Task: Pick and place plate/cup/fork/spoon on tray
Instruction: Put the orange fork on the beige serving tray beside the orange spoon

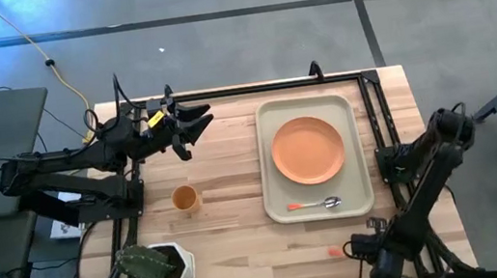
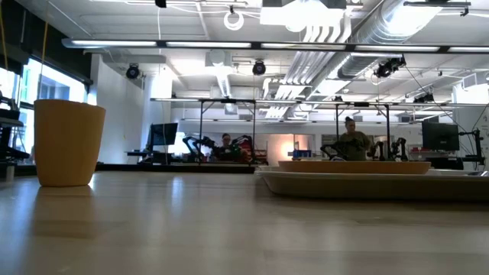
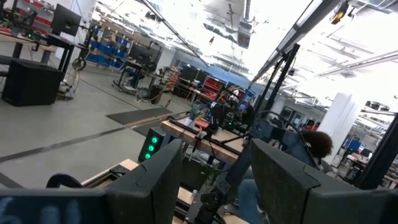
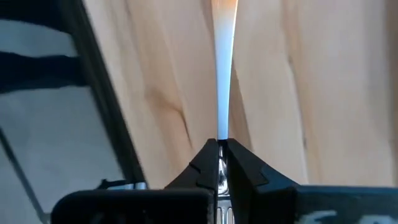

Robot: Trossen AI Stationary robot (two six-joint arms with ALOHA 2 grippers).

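A wooden table (image 1: 236, 189) was seen from above, with two dark robot arms at its sides. A cream rectangular tray (image 1: 313, 157) lay on the table's right half. On it sat a round orange plate (image 1: 307, 149), and just beside the plate, toward the tray's near edge, lay a spoon (image 1: 314, 205) with a silver bowl and an orange-red handle. A small orange-yellow cup (image 1: 186, 199) stood upright on the bare wood left of the tray, well apart from it. A white square pot holding a green cactus (image 1: 156, 266) stood near the table's front left corner.

The right gripper (image 1: 354, 248) was down at the table's front right edge, below the tray. Its fingers (image 4: 219, 163) were pressed together on the metal end of the fork (image 4: 222, 68); the silver shaft ran away from the fingers over the wood, and the orange-red handle tip showed at the far end. From above, only that small orange tip was visible just left of the gripper.

The left gripper (image 1: 190, 128) hung above the table's far left part, well apart from the cup, its fingers (image 3: 152, 186) spread and holding nothing.

From table height, the cup stood at the left, with the tray and plate low at the right.
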